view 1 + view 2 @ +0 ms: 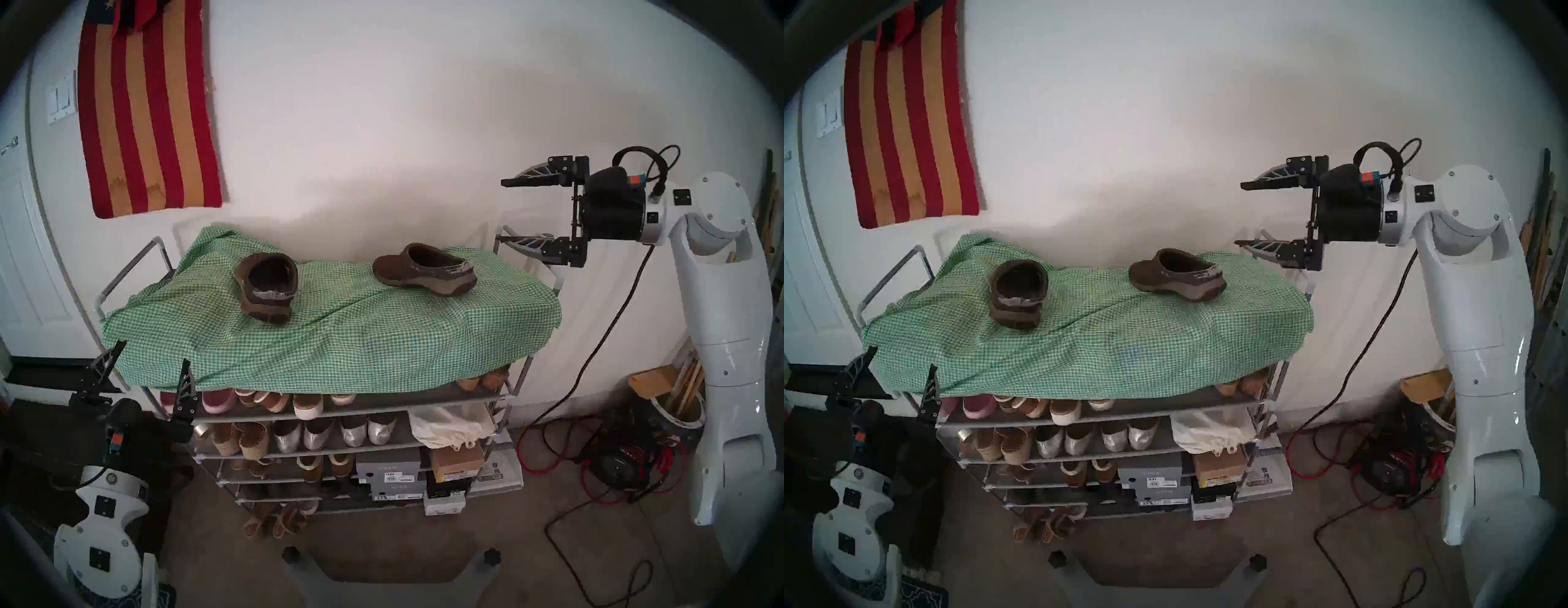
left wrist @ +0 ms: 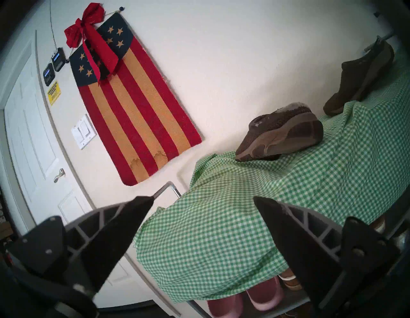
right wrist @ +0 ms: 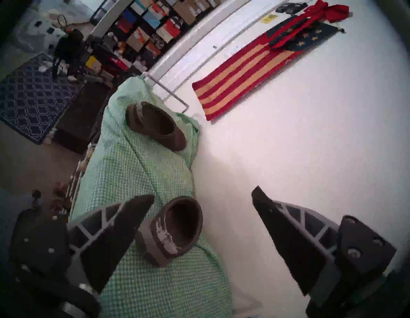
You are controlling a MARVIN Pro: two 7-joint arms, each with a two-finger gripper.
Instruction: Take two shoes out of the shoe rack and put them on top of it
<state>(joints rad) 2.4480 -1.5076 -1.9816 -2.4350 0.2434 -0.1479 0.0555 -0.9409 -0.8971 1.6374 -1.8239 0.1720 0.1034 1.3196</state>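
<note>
- Two brown clogs stand on the green gingham cloth (image 1: 339,335) over the top of the shoe rack (image 1: 352,401), well apart: the left clog (image 1: 266,285) heel toward the camera, the right clog (image 1: 424,269) side-on with its toe to the view's left.
- Left hand (image 1: 146,373): low beside the rack's front left corner, fingers spread, holding nothing.
- Right hand (image 1: 513,211): raised just off the rack's right end, fingers wide apart, empty.
- The cloth hides the top shelf and overhangs the row beneath, cutting off those shoes.
- Lower shelves: silver flats (image 1: 335,433), tan woven espadrilles (image 1: 239,439) and boxes (image 1: 390,471); the lowest pairs are dim and hard to make out.
</note>
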